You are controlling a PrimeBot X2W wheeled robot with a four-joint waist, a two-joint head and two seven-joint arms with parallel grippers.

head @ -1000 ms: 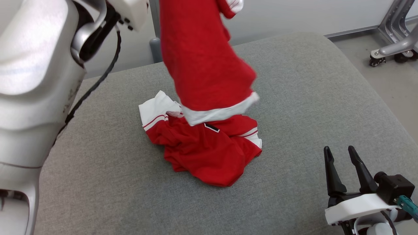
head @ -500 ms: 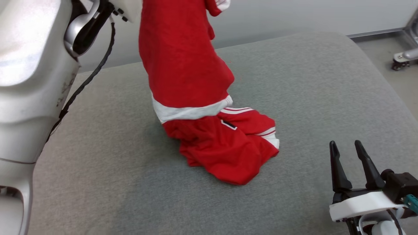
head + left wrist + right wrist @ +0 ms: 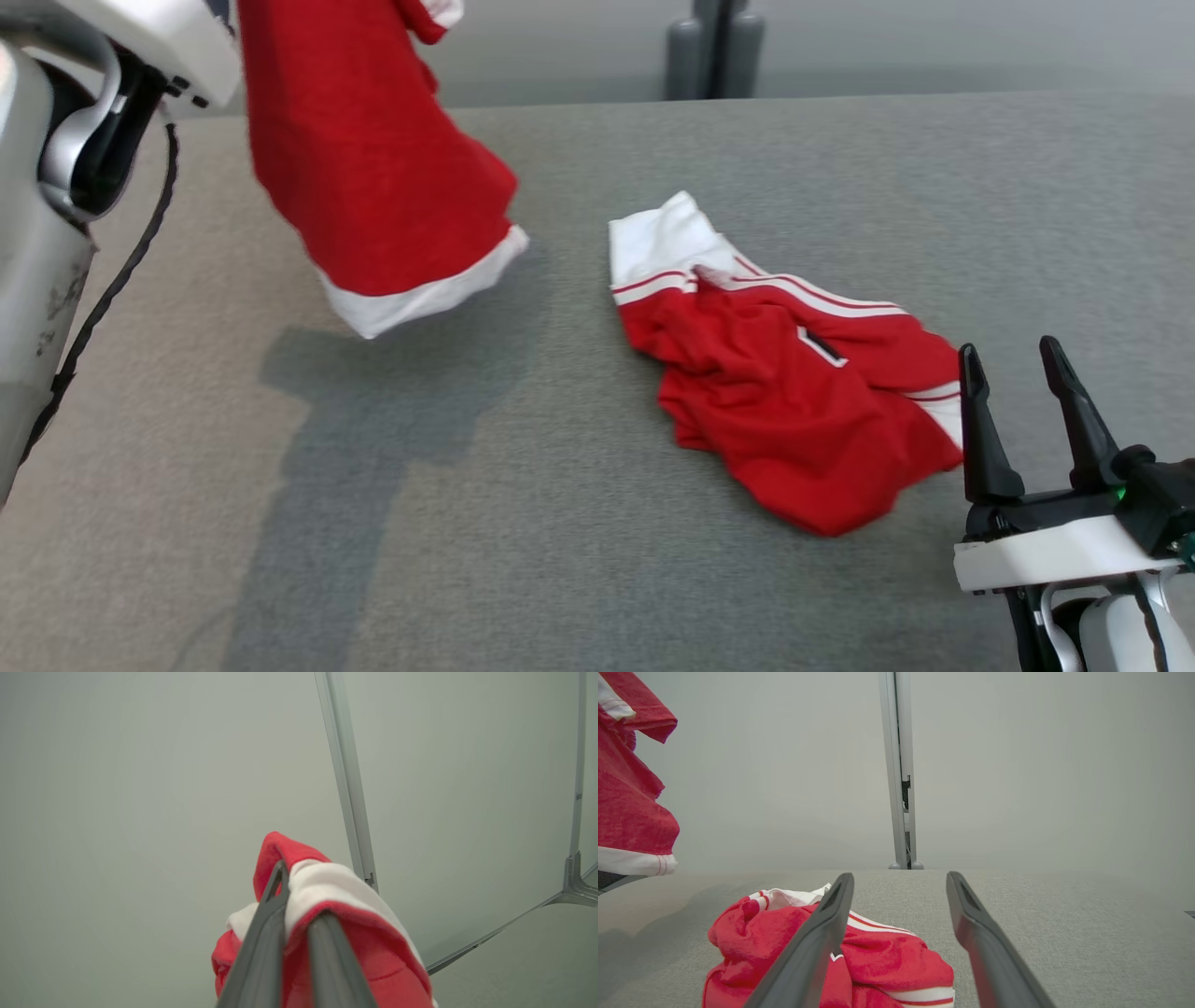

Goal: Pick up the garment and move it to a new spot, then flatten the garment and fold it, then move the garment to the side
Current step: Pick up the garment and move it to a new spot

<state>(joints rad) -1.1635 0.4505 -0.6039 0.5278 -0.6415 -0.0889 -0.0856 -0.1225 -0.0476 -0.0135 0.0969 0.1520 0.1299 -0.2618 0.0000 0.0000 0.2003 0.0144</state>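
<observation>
Hanging garment (image 3: 373, 168) is above the cushion's (image 3: 560, 579) left rear. Crumpled garment (image 3: 784, 401) lies right of centre, right gripper (image 3: 1010, 347) just beside it.

Dangles a white-hemmed red garment (image 3: 364, 177) at upper left, clear of the grey worktop (image 3: 653, 579), has a crumpled red-and-white garment (image 3: 784, 401) lying right of centre, and holds the right end effector (image 3: 1009, 347) spread-fingered at lower right, just beside that heap.
</observation>
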